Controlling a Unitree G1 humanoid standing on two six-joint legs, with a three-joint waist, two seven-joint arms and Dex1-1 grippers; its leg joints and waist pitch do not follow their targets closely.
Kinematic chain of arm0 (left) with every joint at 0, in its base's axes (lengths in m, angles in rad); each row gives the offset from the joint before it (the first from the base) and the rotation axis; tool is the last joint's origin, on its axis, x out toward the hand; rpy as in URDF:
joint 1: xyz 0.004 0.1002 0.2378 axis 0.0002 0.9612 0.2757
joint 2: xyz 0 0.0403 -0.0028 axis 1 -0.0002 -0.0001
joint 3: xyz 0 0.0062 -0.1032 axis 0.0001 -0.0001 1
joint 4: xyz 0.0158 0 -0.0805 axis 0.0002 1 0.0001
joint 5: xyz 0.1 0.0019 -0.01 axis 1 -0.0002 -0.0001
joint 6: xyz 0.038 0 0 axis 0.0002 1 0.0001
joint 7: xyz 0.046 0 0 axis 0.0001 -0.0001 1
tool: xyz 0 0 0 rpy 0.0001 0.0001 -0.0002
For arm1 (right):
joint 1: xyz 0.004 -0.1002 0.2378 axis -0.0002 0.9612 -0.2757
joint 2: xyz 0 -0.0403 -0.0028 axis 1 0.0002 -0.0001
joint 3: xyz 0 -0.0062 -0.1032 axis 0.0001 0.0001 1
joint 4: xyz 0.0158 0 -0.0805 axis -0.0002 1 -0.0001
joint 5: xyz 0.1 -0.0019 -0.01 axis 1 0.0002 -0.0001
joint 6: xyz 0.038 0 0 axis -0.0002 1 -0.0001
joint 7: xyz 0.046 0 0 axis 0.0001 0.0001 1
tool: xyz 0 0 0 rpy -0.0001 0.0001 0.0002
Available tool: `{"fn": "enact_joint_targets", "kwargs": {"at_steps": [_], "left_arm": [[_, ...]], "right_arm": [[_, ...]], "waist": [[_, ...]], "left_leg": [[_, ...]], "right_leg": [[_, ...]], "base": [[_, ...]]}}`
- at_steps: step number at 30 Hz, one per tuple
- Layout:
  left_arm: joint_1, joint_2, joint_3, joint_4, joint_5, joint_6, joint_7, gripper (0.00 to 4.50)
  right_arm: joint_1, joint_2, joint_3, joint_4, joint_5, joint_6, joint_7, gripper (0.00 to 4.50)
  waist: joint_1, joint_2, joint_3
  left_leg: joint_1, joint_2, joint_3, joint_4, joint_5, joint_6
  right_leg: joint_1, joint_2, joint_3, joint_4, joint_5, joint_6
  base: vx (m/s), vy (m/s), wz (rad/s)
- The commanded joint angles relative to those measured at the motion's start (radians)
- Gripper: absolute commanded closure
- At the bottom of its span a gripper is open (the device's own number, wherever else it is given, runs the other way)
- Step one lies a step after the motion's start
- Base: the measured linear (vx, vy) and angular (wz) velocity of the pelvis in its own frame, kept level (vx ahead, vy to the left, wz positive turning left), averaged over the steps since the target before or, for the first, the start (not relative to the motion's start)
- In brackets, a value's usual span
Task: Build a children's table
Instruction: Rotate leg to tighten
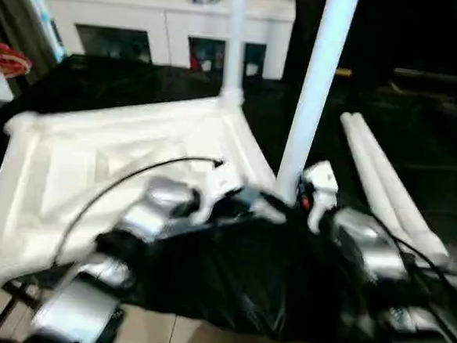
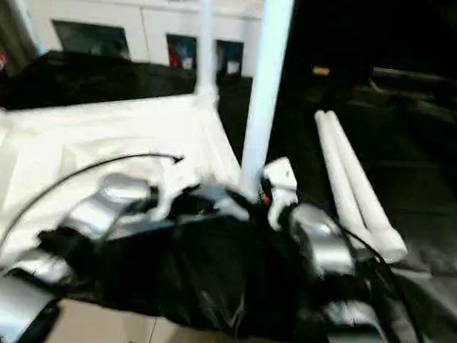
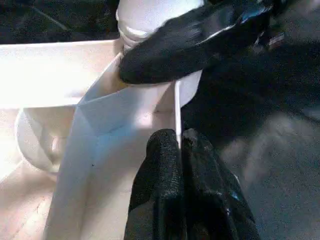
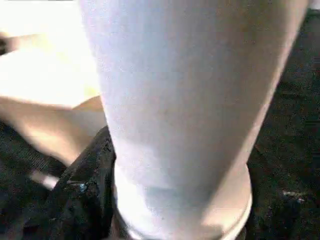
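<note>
The hollow leg [image 1: 317,83] was judged light and slippery—best gripped low; the right pincer [image 1: 315,195] clasped its base, while the left pincer [image 3: 181,150] was pressed onto the tabletop rim [image 3: 176,107].

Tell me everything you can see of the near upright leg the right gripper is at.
The near upright leg is a smooth white plastic tube, widening toward its base. It stands nearly vertical, slightly tilted, its top out of frame, in the near corner socket of the upturned tabletop. A ridged collar rings its base. The right gripper wraps the leg just above the socket, one black finger against it. The left gripper pinches the tabletop's thin rim beside that socket.
</note>
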Motion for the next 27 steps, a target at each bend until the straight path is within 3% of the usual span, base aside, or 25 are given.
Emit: {"fn": "enact_joint_targets", "kwargs": {"at_steps": [1, 3, 7, 9, 13, 15, 19, 20, 24, 27], "left_arm": [[-0.067, -0.062, 0.023, 0.014, -0.005, 0.011, 0.107, 4.50], [-0.085, -0.082, 0.028, 0.035, 0.000, 0.010, 0.152, 4.50], [-0.096, -0.088, 0.026, 0.049, 0.007, -0.020, 0.151, 4.50], [-0.090, -0.079, 0.021, 0.046, 0.009, -0.042, 0.130, 4.50], [-0.067, -0.052, 0.011, 0.029, -0.003, -0.082, 0.068, 4.50], [-0.054, -0.038, 0.006, 0.015, -0.008, -0.095, 0.040, 4.50], [-0.016, -0.003, -0.003, -0.026, -0.028, -0.115, -0.045, 4.50], [-0.002, 0.011, -0.006, -0.044, -0.036, -0.121, -0.078, 4.50], [0.028, 0.048, -0.012, -0.084, -0.058, -0.142, -0.169, 4.50], [0.043, 0.081, -0.020, -0.104, -0.066, -0.155, -0.236, 4.50]], "right_arm": [[-0.037, 0.057, 0.001, 0.094, -0.016, 0.043, -0.150, 1.73], [-0.072, 0.079, -0.007, 0.136, -0.030, 0.037, -0.232, 1.73], [-0.095, 0.101, -0.006, 0.155, -0.048, -0.024, -0.237, 1.73], [-0.089, 0.102, -0.008, 0.145, -0.040, -0.048, -0.196, 1.18], [-0.067, 0.080, -0.015, 0.123, -0.007, -0.077, -0.107, 0.85], [-0.054, 0.062, -0.009, 0.105, -0.002, -0.085, -0.066, 0.67], [-0.018, 0.012, 0.021, 0.048, -0.013, -0.099, 0.040, 0.31], [-0.003, -0.010, 0.036, 0.022, -0.015, -0.101, 0.087, 0.31], [0.032, -0.060, 0.058, -0.040, -0.001, -0.092, 0.219, 0.31], [0.058, -0.101, 0.079, -0.087, 0.013, -0.075, 0.330, 0.31]], "waist": [[-0.005, -0.001, -0.067], [-0.007, -0.002, -0.070], [-0.005, -0.003, -0.075], [-0.003, -0.006, -0.077], [0.000, -0.007, -0.083], [0.003, -0.005, -0.080], [0.010, -0.005, -0.076], [0.011, -0.001, -0.077], [0.020, -0.002, -0.075], [0.030, 0.004, -0.074]], "left_leg": [[0.017, 0.023, -0.022, -0.070, -0.287, 0.019], [0.015, 0.023, -0.022, -0.069, -0.276, 0.019], [0.006, 0.024, -0.021, -0.067, -0.231, 0.052], [0.006, 0.025, -0.020, -0.064, -0.213, 0.068], [0.001, 0.027, -0.018, -0.059, -0.153, 0.110], [0.000, 0.028, -0.017, -0.059, -0.151, 0.123], [0.003, 0.031, -0.015, -0.061, -0.184, 0.113], [0.003, 0.032, -0.015, -0.061, -0.186, 0.110], [0.006, 0.035, -0.014, -0.061, -0.212, 0.104], [0.009, 0.036, -0.014, -0.063, -0.223, 0.095]], "right_leg": [[0.045, -0.059, 0.040, -0.085, -0.405, -0.179], [0.047, -0.059, 0.039, -0.083, -0.388, -0.183], [0.053, -0.061, 0.042, -0.071, -0.290, -0.207], [0.054, -0.061, 0.042, -0.066, -0.248, -0.223], [0.059, -0.061, 0.043, -0.049, -0.134, -0.260], [0.058, -0.060, 0.043, -0.048, -0.123, -0.268], [0.058, -0.060, 0.042, -0.054, -0.178, -0.261], [0.057, -0.061, 0.043, -0.053, -0.181, -0.259], [0.055, -0.061, 0.045, -0.058, -0.223, -0.246], [0.051, -0.059, 0.045, -0.061, -0.251, -0.235]], "base": [[0.000, 0.000, 0.00], [0.000, 0.000, 0.00], [0.000, 0.000, 0.00], [0.000, 0.000, 0.00], [0.000, 0.000, 0.00], [0.000, 0.000, 0.00], [0.000, 0.000, 0.00], [0.000, 0.000, 0.00], [0.000, 0.000, 0.00], [0.000, 0.000, 0.00]]}}
